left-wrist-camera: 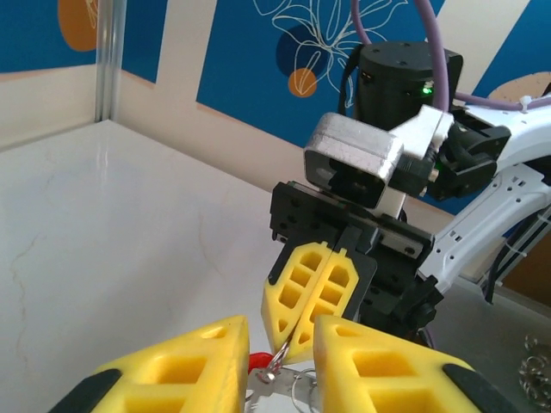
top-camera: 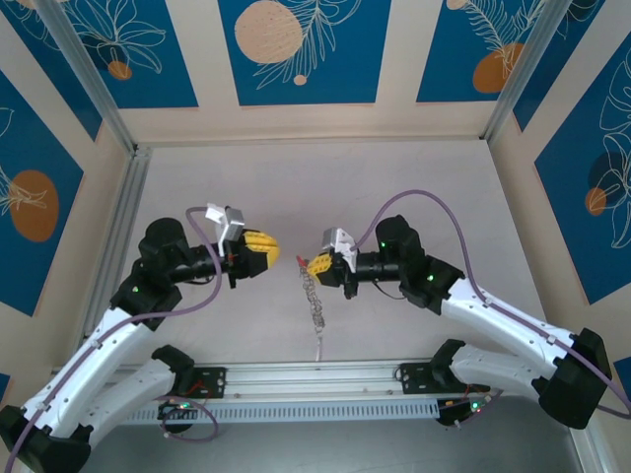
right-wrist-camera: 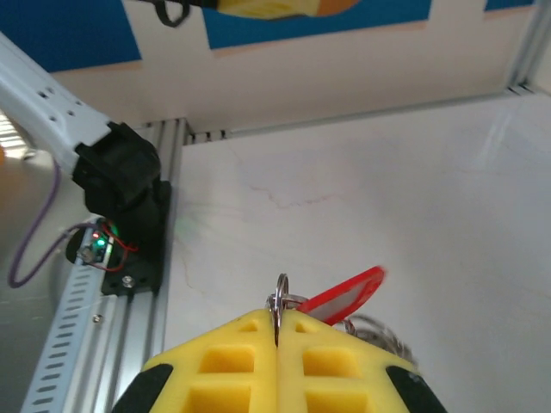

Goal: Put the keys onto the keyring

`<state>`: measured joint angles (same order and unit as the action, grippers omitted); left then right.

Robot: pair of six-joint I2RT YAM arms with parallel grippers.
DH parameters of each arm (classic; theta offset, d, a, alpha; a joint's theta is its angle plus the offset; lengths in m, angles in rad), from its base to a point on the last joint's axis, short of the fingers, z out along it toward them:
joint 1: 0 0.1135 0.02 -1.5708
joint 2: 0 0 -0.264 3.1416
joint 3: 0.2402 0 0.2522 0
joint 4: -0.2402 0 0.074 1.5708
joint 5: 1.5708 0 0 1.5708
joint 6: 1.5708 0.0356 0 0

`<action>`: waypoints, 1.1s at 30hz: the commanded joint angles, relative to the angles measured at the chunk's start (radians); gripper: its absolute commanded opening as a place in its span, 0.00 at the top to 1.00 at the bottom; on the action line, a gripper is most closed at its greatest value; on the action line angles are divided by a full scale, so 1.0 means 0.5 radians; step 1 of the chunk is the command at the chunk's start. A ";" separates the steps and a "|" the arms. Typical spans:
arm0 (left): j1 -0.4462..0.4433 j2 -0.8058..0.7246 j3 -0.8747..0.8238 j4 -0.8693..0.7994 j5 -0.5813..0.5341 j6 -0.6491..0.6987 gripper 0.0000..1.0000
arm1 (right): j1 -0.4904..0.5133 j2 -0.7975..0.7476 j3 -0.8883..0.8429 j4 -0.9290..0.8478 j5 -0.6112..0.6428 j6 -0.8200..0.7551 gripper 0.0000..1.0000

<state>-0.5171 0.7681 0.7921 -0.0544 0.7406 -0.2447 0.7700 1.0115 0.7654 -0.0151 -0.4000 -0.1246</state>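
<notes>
– Two pincers are being faced tip to tip above the tabletop (top-camera: pixel 414 177). What is being held, and by which?

– The ring (right-wrist-camera: pixel 280 298) is being pinched at its edge by the right pincer (top-camera: pixel 312 264), whose jaws are being pressed fully together. Its loops (top-camera: pixel 314 301) and whitish tag (top-camera: pixel 317 345) are being left to dangle toward the tabletop. Nothing is being gripped by the left pincer (top-camera: pixel 275 248): its jaws are being held narrowly apart, near the ring but not touching it.

– And the key?

– The red key (right-wrist-camera: pixel 344 295) is being seen right at the right pincer's tips, touching the ring and jutting out to one side of it. From above it is lying between the two pincers, nearer the right one and apart from the left. Whether it is threaded on the wire cannot be told.

– How is the step being done well, judging from this?

– The ring is best being gripped firmly and motionless by the right pincer, so that the loops are not being set swinging. The left pincer is being called on to close on the red oval alone, not on a neighbouring loop. The key is then being eased along the wire slowly. A snag on the loops, or a slip from so small a grip, is being risked.
</notes>
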 commanded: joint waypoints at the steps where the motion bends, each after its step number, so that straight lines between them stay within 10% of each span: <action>1: 0.013 0.021 0.100 -0.047 0.100 0.100 0.70 | -0.060 0.000 0.153 0.117 -0.379 -0.033 1.00; 15: -0.126 0.074 0.115 0.082 0.354 0.120 0.68 | -0.153 0.054 0.233 0.238 -0.654 0.055 1.00; 33: -0.488 0.282 0.305 -0.277 0.054 0.543 0.76 | -0.156 0.010 0.233 0.214 -0.711 0.073 1.00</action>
<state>-0.7471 0.9047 0.9077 -0.1490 0.7967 -0.0299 0.6975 1.0389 0.8452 0.0673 -0.7155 -0.0967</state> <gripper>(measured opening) 0.242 0.041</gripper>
